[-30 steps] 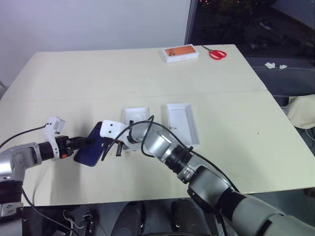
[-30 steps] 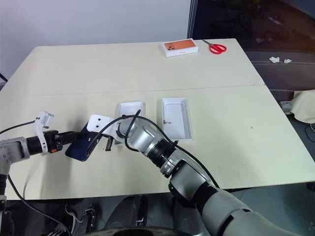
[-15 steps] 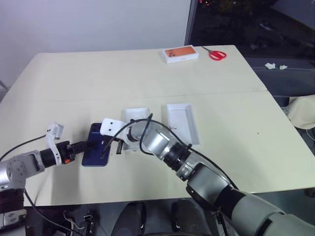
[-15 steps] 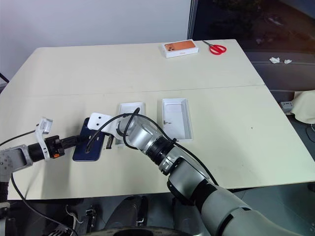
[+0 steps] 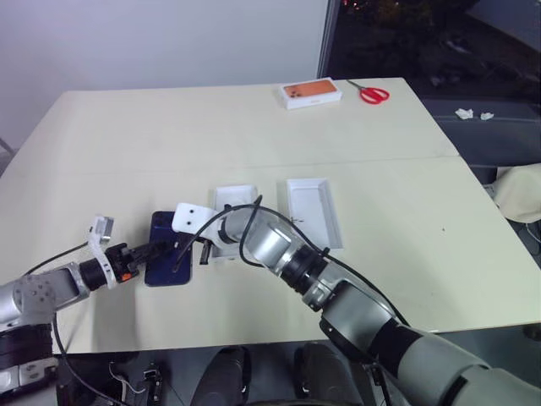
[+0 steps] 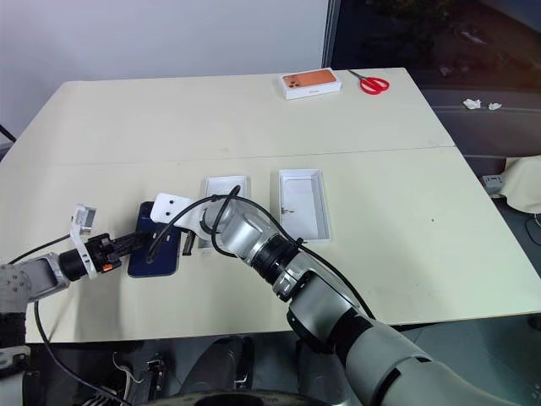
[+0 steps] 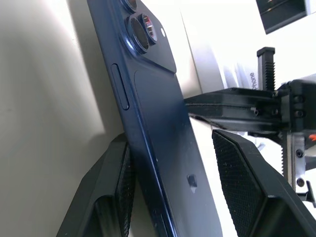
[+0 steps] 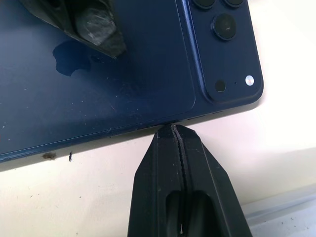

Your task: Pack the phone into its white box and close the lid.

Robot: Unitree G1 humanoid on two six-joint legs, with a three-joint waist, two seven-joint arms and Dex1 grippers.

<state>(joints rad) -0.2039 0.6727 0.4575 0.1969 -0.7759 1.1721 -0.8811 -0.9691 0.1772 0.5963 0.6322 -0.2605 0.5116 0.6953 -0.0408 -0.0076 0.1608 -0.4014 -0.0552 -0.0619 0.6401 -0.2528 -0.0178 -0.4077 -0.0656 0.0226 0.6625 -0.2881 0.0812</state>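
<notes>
The desk [image 5: 380, 203] carries the white box [image 5: 233, 222] and, just beside it, the lid [image 5: 314, 211], both lying open side up. The phone [image 5: 169, 259] lies back up near the box. It is judged rigid, thin, glossy and slippery, so grip it across the long edges, clear of the camera bump. The left end effector [image 5: 154, 252] stands part open, one finger under the phone and one over its back, not yet clamped. The right end effector [image 8: 174, 129] is fully closed and empty, its tip at the phone's long edge.
</notes>
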